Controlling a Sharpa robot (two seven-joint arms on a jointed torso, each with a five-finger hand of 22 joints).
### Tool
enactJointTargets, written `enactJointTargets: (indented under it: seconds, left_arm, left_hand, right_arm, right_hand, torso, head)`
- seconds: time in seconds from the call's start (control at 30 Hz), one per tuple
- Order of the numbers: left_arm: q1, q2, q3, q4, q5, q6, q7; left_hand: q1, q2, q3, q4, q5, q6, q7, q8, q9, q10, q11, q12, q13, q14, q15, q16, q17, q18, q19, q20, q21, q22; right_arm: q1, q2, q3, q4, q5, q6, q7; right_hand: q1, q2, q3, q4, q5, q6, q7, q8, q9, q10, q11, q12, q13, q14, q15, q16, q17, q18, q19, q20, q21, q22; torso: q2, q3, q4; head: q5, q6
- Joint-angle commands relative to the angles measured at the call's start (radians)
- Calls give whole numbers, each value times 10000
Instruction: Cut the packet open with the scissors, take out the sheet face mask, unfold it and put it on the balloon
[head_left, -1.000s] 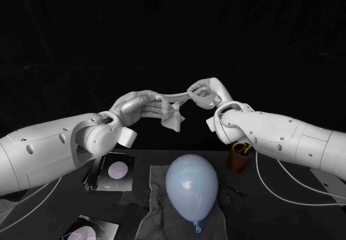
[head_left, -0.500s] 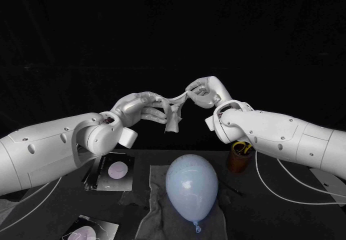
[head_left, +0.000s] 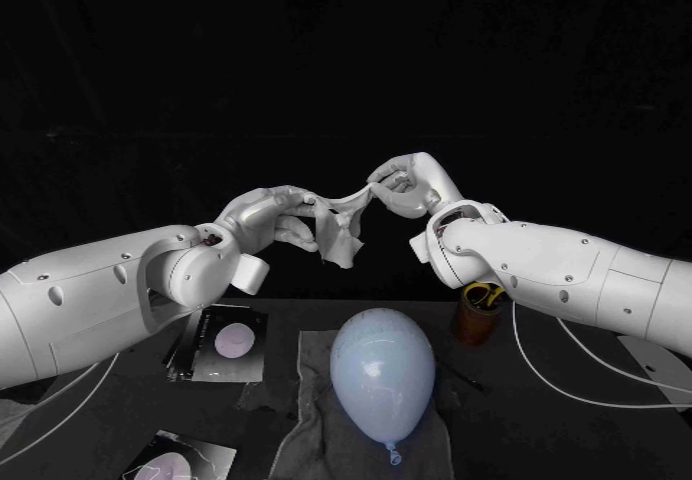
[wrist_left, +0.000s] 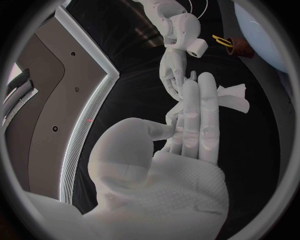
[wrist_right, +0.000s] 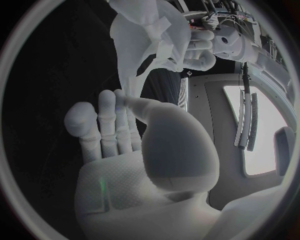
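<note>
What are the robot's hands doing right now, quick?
Left hand: holding one end of the face mask.
Right hand: holding the other end.

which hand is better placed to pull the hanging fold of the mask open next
Probably the left. The left hand holds the sheet face mask just where its folded part hangs down, beside its fingers. The right hand pinches only the far upper end, so it seems better as the anchor.

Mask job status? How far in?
Done: sheet mask is out; scissors sit in the cup. In hand: left hand and right hand hold the mask up between them, part hanging folded. Left: finish unfolding, lay it on the bare balloon.
</note>
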Motion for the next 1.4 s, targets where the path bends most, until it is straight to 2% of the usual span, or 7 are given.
enactJointTargets:
  seconds: [0.03,0.13,0.33,0.83,1.1,1.27,1.4]
  left_arm:
    - [7,-45,13,-128,-378,-641,242]
    - [7,-66,12,-251,-920,-1063,441]
    - [4,-22,13,-442,-1468,-1665,768]
    - [-28,29,14,-496,-1209,-1764,1417]
    - [-46,101,9,-543,-1060,-1712,1218]
    - [-265,133,-104,-642,-1332,-1892,1132]
    - [-667,173,-154,-717,-1668,-1967,1198]
  left_hand:
    - [48,-352,92,-384,-60,868,218,-530,-506,410,-147,-20,20,-138,-44,194,508,59,190,-109,248,165]
    - [144,-558,30,-630,-45,1569,105,-1021,-942,779,-80,-39,54,-507,-14,423,1090,10,-218,-153,529,403]
    - [467,-632,-688,-1130,-67,2792,361,-2218,-1808,387,392,-122,68,-6054,994,1985,3013,-1062,-4902,240,575,1079]
    - [514,-565,-482,-1132,-61,2768,792,-2243,-1680,-4131,1595,1400,716,-12159,2484,2513,2589,-1005,-9028,1870,-1164,617]
    - [829,-641,-252,-954,-82,2278,1048,-2081,-1582,-3094,955,2677,686,-8403,1730,2098,790,-618,-7990,1967,-1017,550]
    - [508,-2339,-1391,-992,-53,1502,781,-3143,-2276,-2487,1031,2469,334,-7576,1679,1103,-54,-456,-7816,1988,-1091,451]
    - [818,-2889,-2504,-857,-88,1858,476,-4022,-3034,-2242,1022,2036,-11,-7223,1684,246,-614,-433,-7803,2012,-1340,254]
  right_arm:
    - [19,-70,8,-1,-521,313,-35]
    - [25,-154,7,52,-785,484,-155]
    - [39,-360,7,399,-1089,615,-256]
    - [155,-490,51,1015,-1002,-182,-10]
    - [269,-414,63,944,-1254,212,-394]
    - [291,-362,65,1004,-1335,248,-474]
    - [296,-339,66,1107,-1346,153,-481]
  right_hand:
    - [103,5,-12,-58,23,17,24,68,17,37,-54,54,15,-94,2,-42,8,175,-62,-5,-59,1043]
    - [104,3,-17,-63,22,18,24,68,19,43,-55,56,20,-101,3,-43,10,173,-60,-3,-53,1045]
    - [104,3,-17,-63,22,18,24,68,19,43,-55,56,20,-101,3,-43,10,173,-60,-3,-53,1045]
    - [103,2,-26,-69,23,23,23,70,23,55,-56,61,27,-108,4,-42,13,174,-66,-1,-60,1045]
    - [106,2,-29,-75,23,27,21,72,25,61,-58,63,31,-112,4,-42,15,177,-73,0,-73,1042]
    - [110,1,-32,-82,23,31,20,74,27,69,-61,66,35,-111,2,-40,17,172,-56,0,-40,1051]
    - [110,1,-32,-82,23,31,20,74,27,69,-61,66,35,-111,2,-40,17,172,-56,0,-40,1051]
  torso:
    - [0,1,8]
    - [3,-3,-1]
    - [18,1,1]
    - [-6,-6,0]
    - [-21,-2,11]
    - [-23,4,15]
    - [-1,-11,-5]
  head:
    - [-19,6]
    - [-28,0]
    - [-16,16]
    - [-19,111]
    - [-16,149]
    - [-37,189]
    - [-73,215]
